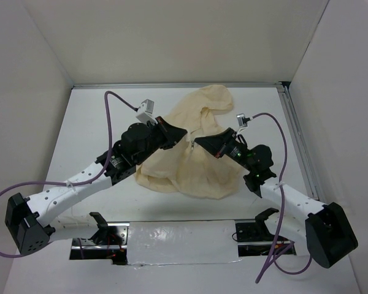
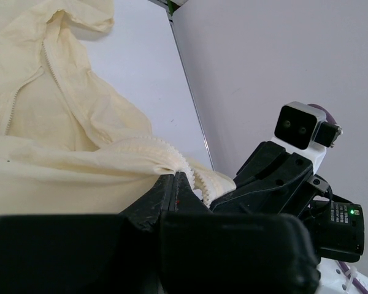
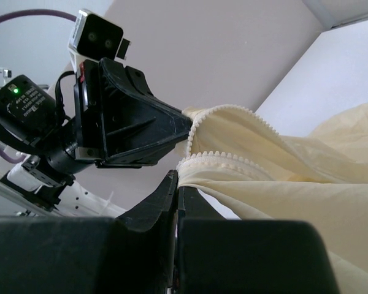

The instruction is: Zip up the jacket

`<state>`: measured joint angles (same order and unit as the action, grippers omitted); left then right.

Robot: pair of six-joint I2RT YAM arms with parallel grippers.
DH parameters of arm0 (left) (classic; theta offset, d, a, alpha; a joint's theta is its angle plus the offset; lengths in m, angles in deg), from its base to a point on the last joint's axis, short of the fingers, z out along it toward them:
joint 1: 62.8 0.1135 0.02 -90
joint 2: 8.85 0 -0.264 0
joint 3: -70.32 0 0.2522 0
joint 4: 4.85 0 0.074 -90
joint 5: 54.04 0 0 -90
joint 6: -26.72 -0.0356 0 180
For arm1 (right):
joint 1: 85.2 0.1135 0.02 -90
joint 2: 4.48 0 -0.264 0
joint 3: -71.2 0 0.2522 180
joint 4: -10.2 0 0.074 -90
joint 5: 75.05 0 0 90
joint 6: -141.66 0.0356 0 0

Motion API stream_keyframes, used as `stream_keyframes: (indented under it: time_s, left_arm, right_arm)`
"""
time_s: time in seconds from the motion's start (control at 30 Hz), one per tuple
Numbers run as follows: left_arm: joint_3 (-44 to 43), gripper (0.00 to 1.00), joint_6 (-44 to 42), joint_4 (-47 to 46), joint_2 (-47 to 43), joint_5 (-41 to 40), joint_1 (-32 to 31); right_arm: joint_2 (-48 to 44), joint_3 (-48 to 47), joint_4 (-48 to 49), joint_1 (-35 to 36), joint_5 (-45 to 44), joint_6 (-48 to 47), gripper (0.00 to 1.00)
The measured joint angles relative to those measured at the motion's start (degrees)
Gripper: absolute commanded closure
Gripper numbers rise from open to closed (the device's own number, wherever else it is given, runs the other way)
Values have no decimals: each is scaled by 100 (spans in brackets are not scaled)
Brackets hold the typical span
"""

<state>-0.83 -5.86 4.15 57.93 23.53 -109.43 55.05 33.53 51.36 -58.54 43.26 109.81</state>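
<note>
The pale cream-yellow jacket (image 1: 193, 159) lies bunched on the white table, its hood toward the back. My left gripper (image 1: 183, 133) is shut on the jacket's left zipper edge and holds it lifted; in the left wrist view its closed tips (image 2: 175, 177) pinch the toothed edge (image 2: 165, 147). My right gripper (image 1: 199, 142) is shut on the other zipper edge; in the right wrist view its tips (image 3: 177, 176) pinch the toothed tape (image 3: 227, 162). The two grippers face each other, tips a few centimetres apart. A small silvery pull (image 1: 191, 146) hangs between them.
White walls enclose the table on the left, back and right. A metal rail (image 1: 297, 135) runs along the right edge. Purple cables (image 1: 113, 116) loop from both wrists. Two black stands (image 1: 101, 222) sit at the near edge by a foil strip (image 1: 181, 239).
</note>
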Motion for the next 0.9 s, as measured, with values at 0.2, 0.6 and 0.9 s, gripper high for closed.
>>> stream_keyframes:
  time_s: [0.2, 0.6, 0.9]
  left_arm:
    - [79, 100, 101, 0, -72, 0, 0]
    - [79, 100, 144, -2, -79, -24, 0]
    - [79, 100, 149, -4, -79, -26, 0]
  right_arm:
    - [-31, 4, 4, 22, -149, 61, 100]
    - [-26, 4, -20, 96, -181, 68, 100]
    - [-26, 2, -79, 114, -227, 48, 100]
